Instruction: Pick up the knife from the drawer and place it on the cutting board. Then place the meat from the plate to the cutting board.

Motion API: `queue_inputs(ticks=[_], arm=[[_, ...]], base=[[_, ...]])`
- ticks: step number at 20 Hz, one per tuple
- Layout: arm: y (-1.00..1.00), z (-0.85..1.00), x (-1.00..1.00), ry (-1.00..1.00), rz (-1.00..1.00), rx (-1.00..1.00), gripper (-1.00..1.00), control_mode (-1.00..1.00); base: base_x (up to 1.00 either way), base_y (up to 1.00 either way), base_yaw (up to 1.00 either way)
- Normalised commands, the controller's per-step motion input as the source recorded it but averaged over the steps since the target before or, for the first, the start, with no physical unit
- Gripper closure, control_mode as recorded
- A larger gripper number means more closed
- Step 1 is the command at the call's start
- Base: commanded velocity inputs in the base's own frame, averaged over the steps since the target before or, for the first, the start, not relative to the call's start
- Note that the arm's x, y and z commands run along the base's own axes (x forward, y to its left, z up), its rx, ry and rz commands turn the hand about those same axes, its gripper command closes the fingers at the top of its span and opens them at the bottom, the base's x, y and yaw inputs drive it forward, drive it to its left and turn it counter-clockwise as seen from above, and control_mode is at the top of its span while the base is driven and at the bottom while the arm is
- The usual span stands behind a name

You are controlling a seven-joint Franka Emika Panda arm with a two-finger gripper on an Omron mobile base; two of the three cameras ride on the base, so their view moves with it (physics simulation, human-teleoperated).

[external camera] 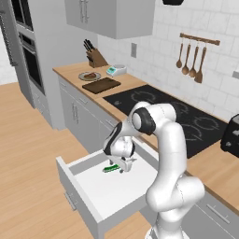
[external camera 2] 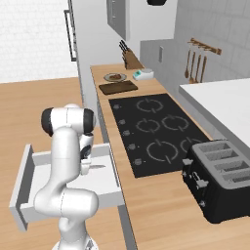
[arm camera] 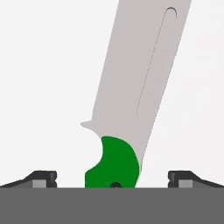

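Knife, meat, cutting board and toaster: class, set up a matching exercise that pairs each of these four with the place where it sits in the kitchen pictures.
Things:
1. knife
2. meat
3. cutting board
4. toaster

Places:
A. on the plate
B. on the counter beside the plate, nearer the stove
C. in the open drawer, between the open fingers of the claw
D. on the counter past the stove's other end

Pairs: 1-C, 2-A, 3-B, 4-D

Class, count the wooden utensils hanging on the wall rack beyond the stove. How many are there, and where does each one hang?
4. All hang from the wall rack: a spoon nearest the cupboards, then a second, a third and a spatula in a row. None seems hidden.
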Motion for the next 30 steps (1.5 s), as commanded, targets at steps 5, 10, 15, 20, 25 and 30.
queue_inputs(ticks=[5,10,15,20,25,30], arm=[[0.43,-0.41,0.0,0.0,0.0,0.0,1.0,-1.0],[0.23,-0.31,0.0,0.01,0.0,0.0,1.0,-1.0],[0.07,-0.14,-0.02,0.02,0.0,0.0,1.0,-1.0],[0.11,0.21,-0.46,0.01,0.0,0.0,1.0,-1.0],[0.27,0.71,-0.61,0.0,0.0,-0.03,1.0,-1.0],[0.04,0.97,-0.75,0.0,0.0,-0.06,1.0,-1.0]], base=[[0.0,0.0,0.0],[0.0,0.0,0.0],[0.0,0.0,0.0],[0.0,0.0,0.0],[0.0,0.0,0.0],[0.0,0.0,0.0]])
